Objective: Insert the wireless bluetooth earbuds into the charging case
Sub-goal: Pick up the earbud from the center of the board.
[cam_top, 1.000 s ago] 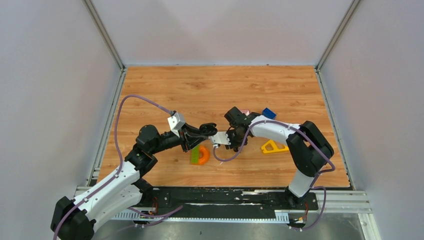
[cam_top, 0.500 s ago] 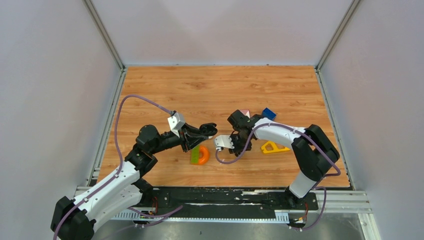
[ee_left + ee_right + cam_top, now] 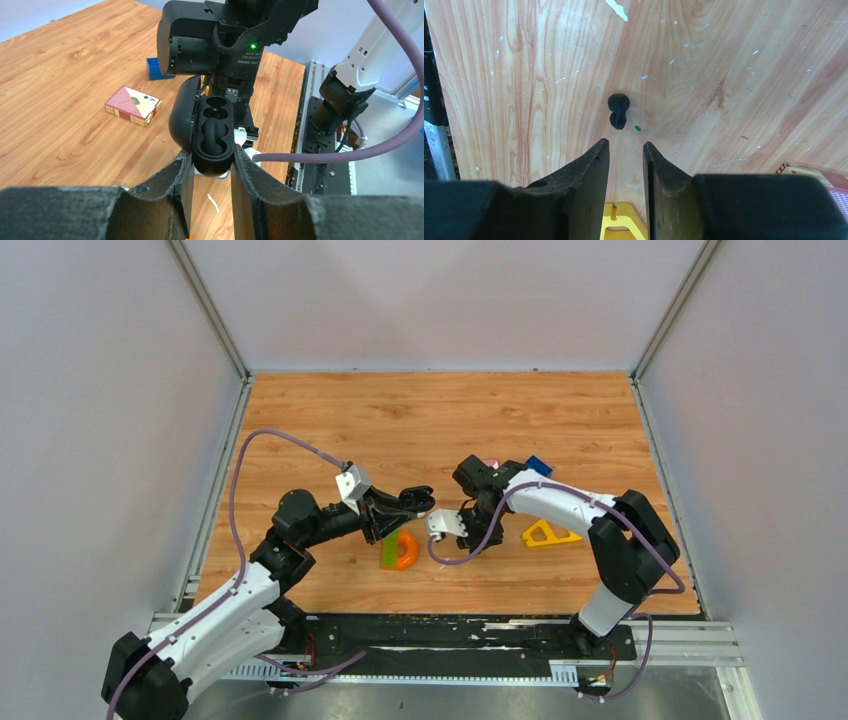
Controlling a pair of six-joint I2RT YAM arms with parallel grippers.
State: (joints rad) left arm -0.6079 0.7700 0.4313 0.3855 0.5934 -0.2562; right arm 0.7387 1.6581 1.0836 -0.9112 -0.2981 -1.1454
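The right gripper (image 3: 625, 145) has been drawn back from the case (image 3: 212, 132) held by the left gripper (image 3: 212, 150), a little toward the near edge, and the right arm's elbow (image 3: 625, 540) has been swung outward to the right.

earbud (image 3: 618, 110) on table (image 3: 734, 65) just beyond right tool (image 3: 625, 146); charging case (image 3: 212, 131) in left tool (image 3: 212, 153)

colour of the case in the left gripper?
Black, glossy open charging case; clearest in the left wrist view.
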